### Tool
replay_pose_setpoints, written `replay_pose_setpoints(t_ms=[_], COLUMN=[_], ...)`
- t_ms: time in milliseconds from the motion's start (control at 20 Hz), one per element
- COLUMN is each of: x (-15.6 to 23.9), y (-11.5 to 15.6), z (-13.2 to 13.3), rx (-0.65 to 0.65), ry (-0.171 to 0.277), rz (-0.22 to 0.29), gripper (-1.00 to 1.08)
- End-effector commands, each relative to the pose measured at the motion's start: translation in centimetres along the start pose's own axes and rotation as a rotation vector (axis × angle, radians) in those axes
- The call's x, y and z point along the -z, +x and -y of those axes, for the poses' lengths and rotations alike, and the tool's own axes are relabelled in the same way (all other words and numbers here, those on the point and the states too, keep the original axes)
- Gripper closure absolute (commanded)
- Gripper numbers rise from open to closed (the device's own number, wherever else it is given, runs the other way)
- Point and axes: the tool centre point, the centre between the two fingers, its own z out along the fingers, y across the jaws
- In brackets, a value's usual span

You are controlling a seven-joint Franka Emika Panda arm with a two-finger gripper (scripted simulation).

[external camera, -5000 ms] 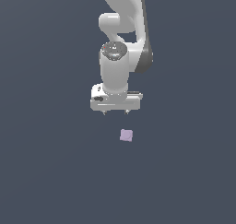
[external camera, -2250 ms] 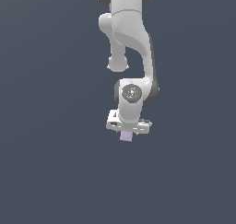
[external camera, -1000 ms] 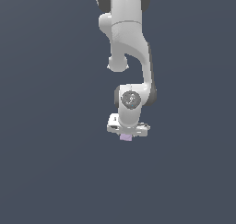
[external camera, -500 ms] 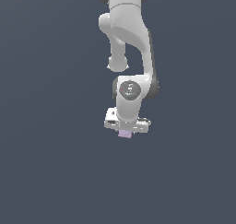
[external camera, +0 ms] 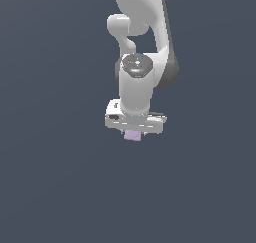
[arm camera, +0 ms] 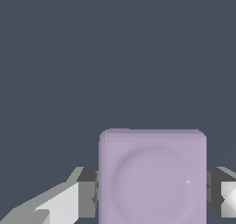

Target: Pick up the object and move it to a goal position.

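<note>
below the white arm (external camera: 142, 42) in the exterior view, the gripper (external camera: 134, 132) points straight down over a flat, dark slate-blue surface (external camera: 55, 187). the gripper's wide white body spans well past either side of what it carries. tucked up under its middle is the lilac cube (external camera: 133, 135), a small pale block of which only the lower part shows; the upper part is hidden by the gripper body. the fingers themselves are too small and shadowed to pick out in this view.

the wrist view settles the grip. the cube (arm camera: 152, 177) fills the lower middle of that picture, matte and plain, with a faint rounded shading on the face toward the camera. a dark grey finger pad (arm camera: 87, 193) presses flat against one side of it, backed by a white finger body, and a second dark pad (arm camera: 213, 191) meets the opposite side. no gap shows between pads and cube on either side, so the jaws are closed down to the cube's width and have it clamped between them. the gripper (arm camera: 152, 193) is centred on the block.

the cube no longer rests on the surface but hangs clear of it.
</note>
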Motion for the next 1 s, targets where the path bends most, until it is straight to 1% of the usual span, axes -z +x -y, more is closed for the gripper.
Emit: replay_pose_setpoints(t_ms=[0, 200, 450, 700, 950], x=[2.9, 6.9, 10.4, 12.4, 13.0], y=[0.3, 0.9, 1.6, 2.0, 2.1], z=[-0.4, -0.9, -1.4, -1.6, -1.7], rx=[0.0, 0.0, 0.0, 0.0, 0.0], ry=[0.0, 0.0, 0.0, 0.0, 0.0], rz=[0.001, 0.0, 0.0, 0.0, 0.0], gripper=[1.08, 1.08, 1.08, 1.08, 1.08])
